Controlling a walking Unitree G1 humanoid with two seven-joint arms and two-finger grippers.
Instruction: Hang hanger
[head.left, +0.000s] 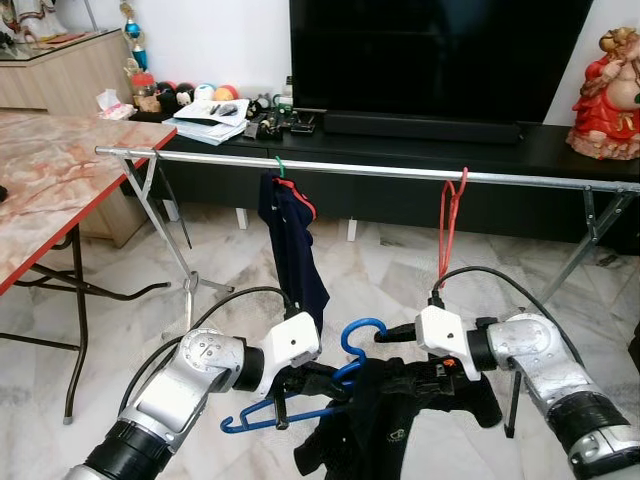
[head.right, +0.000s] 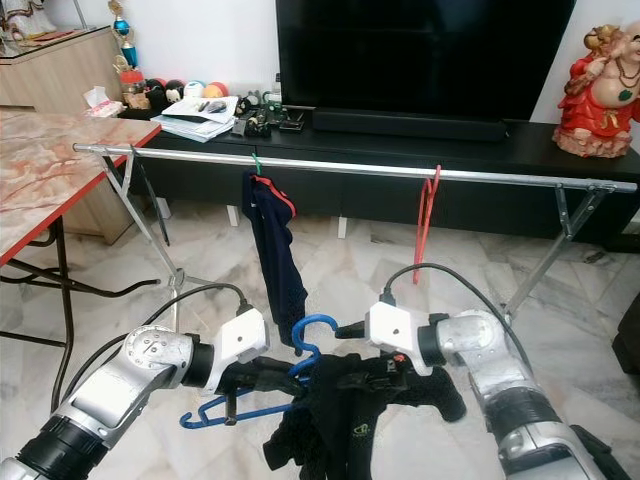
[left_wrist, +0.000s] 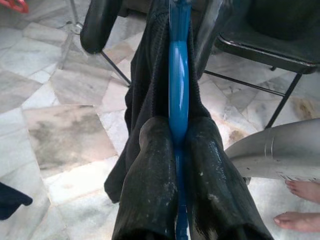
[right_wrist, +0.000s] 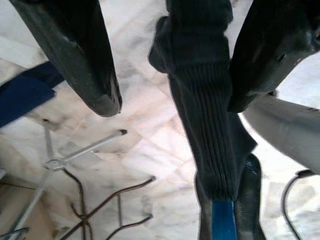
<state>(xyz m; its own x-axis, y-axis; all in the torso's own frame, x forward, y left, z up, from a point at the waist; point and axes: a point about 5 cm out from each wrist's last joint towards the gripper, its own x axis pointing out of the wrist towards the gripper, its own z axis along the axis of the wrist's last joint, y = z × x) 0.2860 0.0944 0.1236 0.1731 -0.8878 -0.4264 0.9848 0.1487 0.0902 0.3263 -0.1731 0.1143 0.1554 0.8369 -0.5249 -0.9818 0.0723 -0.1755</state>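
Marble floor (head.left: 400, 270) under a steel rail (head.left: 380, 170); left claw (left_wrist: 176, 145) pinches the blue hanger (head.left: 352, 345), right claw (right_wrist: 170, 97) spread wide.

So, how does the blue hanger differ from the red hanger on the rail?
The blue hanger is held low between the robot's arms, its left hand shut on it; the red hanger hangs from the rail. The blue hanger carries a black garment; the red hanger is bare. Both have hooks.
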